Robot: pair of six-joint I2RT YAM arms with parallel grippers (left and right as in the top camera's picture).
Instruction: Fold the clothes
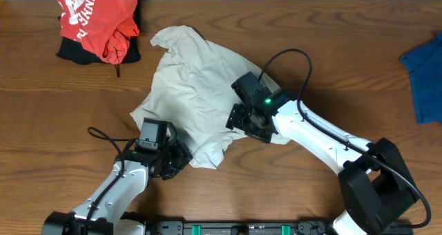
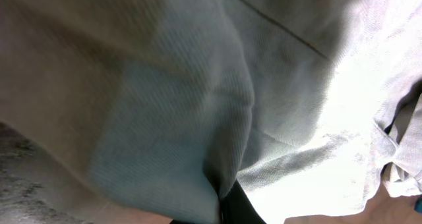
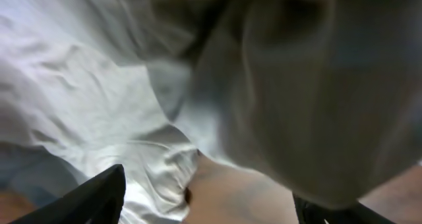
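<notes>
The clothes (image 1: 197, 83) are one pale beige shirt, lying wrinkled in the middle of the wooden table (image 1: 331, 55). My left gripper (image 1: 173, 159) is at the shirt's lower left corner. In the left wrist view it (image 2: 224, 207) is shut, with a fold of the fabric (image 2: 165, 105) pinched in it and filling the picture. My right gripper (image 1: 247, 123) hovers above the shirt's right edge. Seen from the right wrist it (image 3: 211, 207) is open with its fingers wide apart. Bare table and a cloth hem (image 3: 178, 165) lie between them, and fabric hangs over the right finger.
A red garment with white lettering (image 1: 97, 21) lies on a black one at the back left. A blue cloth (image 1: 425, 72) sits at the right edge. The right arm's cable (image 1: 297, 62) loops above the shirt's right side.
</notes>
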